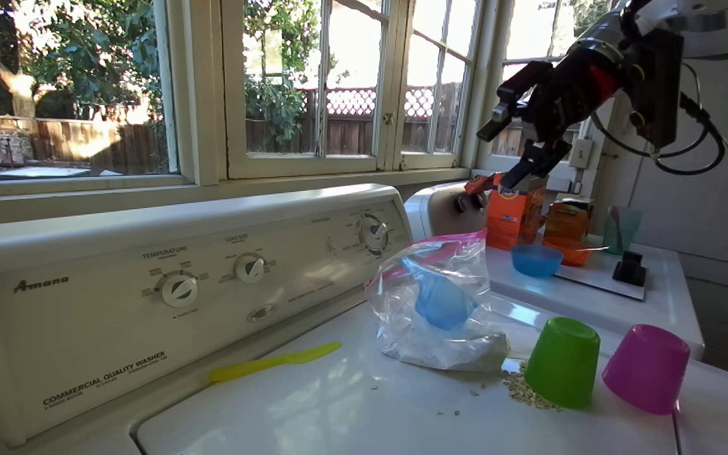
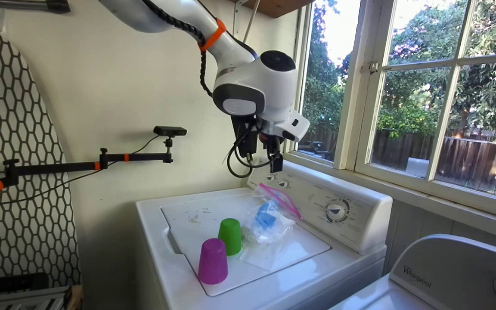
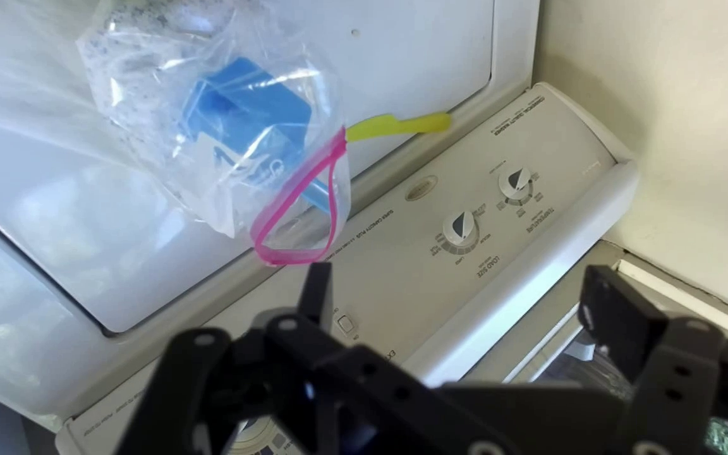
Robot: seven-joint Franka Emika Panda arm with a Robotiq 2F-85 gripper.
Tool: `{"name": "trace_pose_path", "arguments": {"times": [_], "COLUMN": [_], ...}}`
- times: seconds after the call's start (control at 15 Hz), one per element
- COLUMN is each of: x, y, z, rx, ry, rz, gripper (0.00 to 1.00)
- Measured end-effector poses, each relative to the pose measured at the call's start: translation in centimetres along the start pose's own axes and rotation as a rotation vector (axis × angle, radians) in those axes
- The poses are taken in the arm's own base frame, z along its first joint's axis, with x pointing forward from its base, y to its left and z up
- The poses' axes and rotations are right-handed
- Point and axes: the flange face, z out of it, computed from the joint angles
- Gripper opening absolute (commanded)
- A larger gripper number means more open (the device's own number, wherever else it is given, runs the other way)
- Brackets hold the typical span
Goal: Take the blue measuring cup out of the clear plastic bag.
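The clear plastic bag (image 1: 395, 322) stands on the washer lid with its pink-rimmed mouth partly open, and pale powder or grain lies in its bottom. Inside it, tilted, is the blue measuring cup (image 1: 445, 304), its handle pointing up toward the mouth. Seen from above in the wrist view, the cup (image 3: 247, 117) shows through the wrinkled plastic, and the handle's end reaches the pink opening. My gripper (image 3: 459, 270) is open with nothing between its fingers. It hangs well above the bag in both exterior views; the left fingertip (image 3: 318, 278) appears just below the pink rim in the wrist view.
Upturned green (image 1: 561, 363) and magenta (image 1: 647, 370) tumblers stand beside the bag, with spilled flakes (image 1: 525, 390) by the green one. A yellow knife (image 1: 275, 362) lies near the raised control panel (image 1: 111, 303). Behind, a blue dish (image 1: 536, 260) and orange box (image 1: 515, 218) sit on another machine.
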Motion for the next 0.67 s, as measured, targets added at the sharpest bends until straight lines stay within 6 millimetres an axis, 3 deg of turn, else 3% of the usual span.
{"name": "trace_pose_path", "arguments": {"times": [0.4,0.47,0.67], "x": [0.2,0.2,0.1], "y": [-0.5,-0.7,-1.0], "z": [0.1,0.2,1.0], "rx": [-0.011,-0.015,-0.056], "ry": [0.033,0.039,0.051], "rz": [-0.013,-0.021,-0.059], "gripper": [1.00,0.81,0.58]}}
